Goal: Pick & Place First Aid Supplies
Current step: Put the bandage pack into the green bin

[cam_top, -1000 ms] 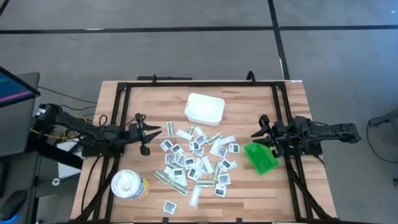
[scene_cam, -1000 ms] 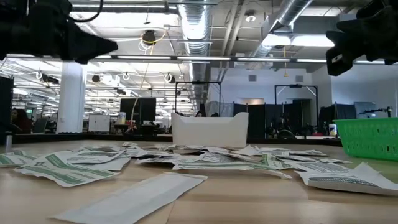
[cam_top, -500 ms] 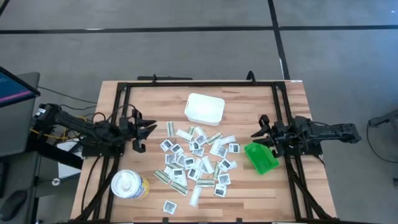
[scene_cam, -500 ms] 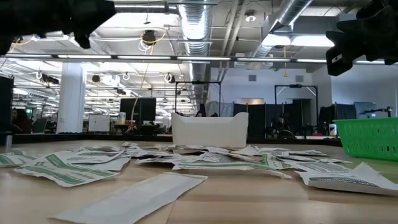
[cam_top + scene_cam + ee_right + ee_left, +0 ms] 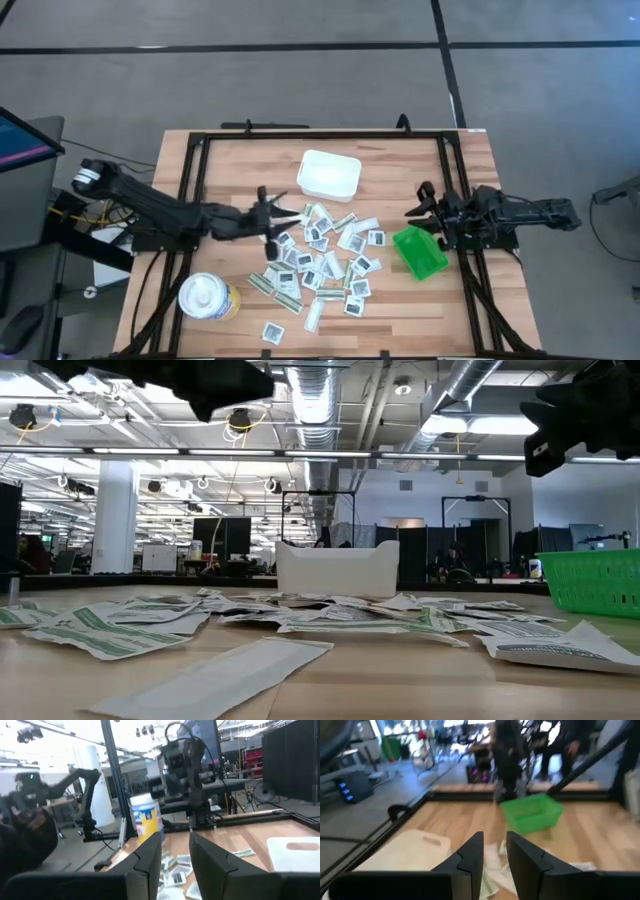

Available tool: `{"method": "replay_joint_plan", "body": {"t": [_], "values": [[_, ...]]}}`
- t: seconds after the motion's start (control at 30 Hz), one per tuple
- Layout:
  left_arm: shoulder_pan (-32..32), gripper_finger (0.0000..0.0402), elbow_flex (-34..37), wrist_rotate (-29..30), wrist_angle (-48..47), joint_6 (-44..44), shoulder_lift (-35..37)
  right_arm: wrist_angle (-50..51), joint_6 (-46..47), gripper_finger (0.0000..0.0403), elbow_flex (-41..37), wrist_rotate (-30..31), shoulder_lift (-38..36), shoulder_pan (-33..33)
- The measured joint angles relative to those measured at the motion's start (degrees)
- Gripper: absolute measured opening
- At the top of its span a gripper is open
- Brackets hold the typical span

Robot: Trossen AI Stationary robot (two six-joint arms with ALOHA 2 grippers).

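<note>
Wooden table (image 5: 210, 160) is seen whole only from above; in the low view its near edge is cut off and both arms are reduced to dark shapes at the top corners.

White tray (image 5: 328, 174) sits at the far middle of the table; its inside is hidden in the low view, where only one wall is shown. Green bin (image 5: 420, 252) lies at the right side, cut by the frame edge in the low view.

First aid supplies (image 5: 318, 255) are scattered mid-table between tray and near edge. No common direction is kept: strips are laid at many angles, squares turned every way. Print cannot be read.

A blue-and-yellow canister (image 5: 207, 296), near the left front corner, is absent from the low view.

Left gripper (image 5: 272, 222) is stretched over the pile's left edge, fingers parted with a narrow gap, nothing between them. Right gripper (image 5: 422, 207) is starting to move beside the bin, fingers likewise slightly apart, empty.
</note>
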State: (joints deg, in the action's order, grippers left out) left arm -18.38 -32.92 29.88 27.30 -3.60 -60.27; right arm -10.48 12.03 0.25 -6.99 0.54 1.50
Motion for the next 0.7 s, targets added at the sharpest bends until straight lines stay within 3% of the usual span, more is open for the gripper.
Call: {"method": "replay_joint_plan", "body": {"t": [0.17,0.33,0.53,0.7], "values": [[1.97,0.0085,-1.54,0.84,-0.32,-0.59,-4.81,-4.51,0.05,0.0095,0.00,9.99,2.73,-0.02],[5.04,0.0085,-1.54,1.04,-0.27,2.67,-4.99,-15.91,5.40,0.0095,0.02,9.85,8.92,0.56],[6.46,0.0085,-1.54,1.00,-0.19,2.98,-4.96,-26.69,2.89,0.0095,4.81,10.02,26.50,5.60],[6.61,0.0085,-1.54,0.99,-0.08,3.05,-4.96,-24.69,-6.40,0.0095,14.81,10.01,44.85,9.78]]}}
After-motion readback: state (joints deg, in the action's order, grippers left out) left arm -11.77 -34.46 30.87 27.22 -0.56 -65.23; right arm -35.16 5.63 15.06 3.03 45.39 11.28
